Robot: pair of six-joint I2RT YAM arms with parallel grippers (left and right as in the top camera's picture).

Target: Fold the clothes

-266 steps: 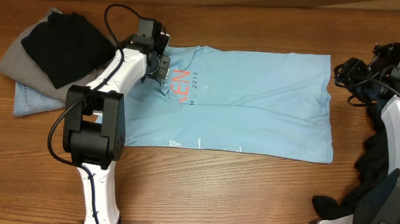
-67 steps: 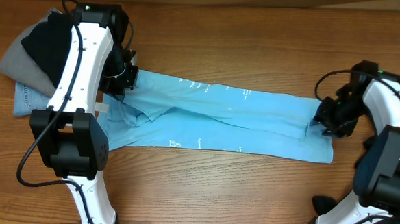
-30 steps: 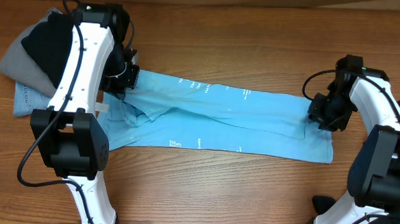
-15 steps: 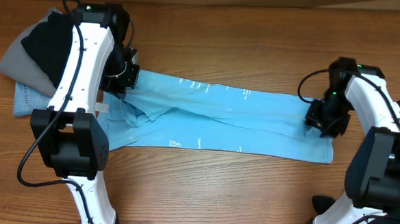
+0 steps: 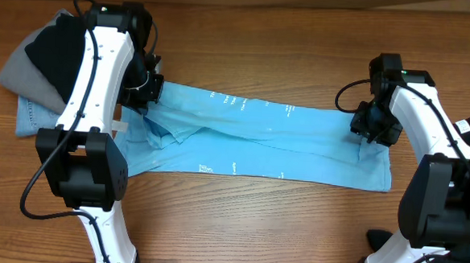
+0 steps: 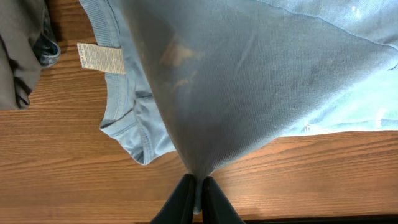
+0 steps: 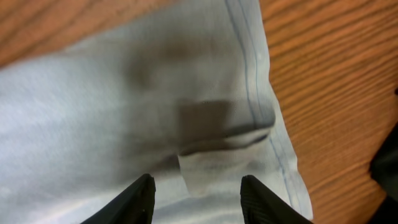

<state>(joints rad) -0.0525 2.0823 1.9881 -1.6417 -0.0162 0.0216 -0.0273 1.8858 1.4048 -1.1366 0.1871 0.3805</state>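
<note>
light blue t-shirt [image 5: 259, 141] in a long band across the wooden table [image 5: 254, 229]. left gripper [image 6: 196, 186] pinched shut on bunched fabric at its collar end. right gripper [image 7: 196, 186] parted over the hem end, holding nothing.

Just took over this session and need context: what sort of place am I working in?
Likely a robotics lab bench set up for laundry folding: a wooden table, two arms mounted at its near edge, a light blue T-shirt spread out, other garments piled aside.
</note>
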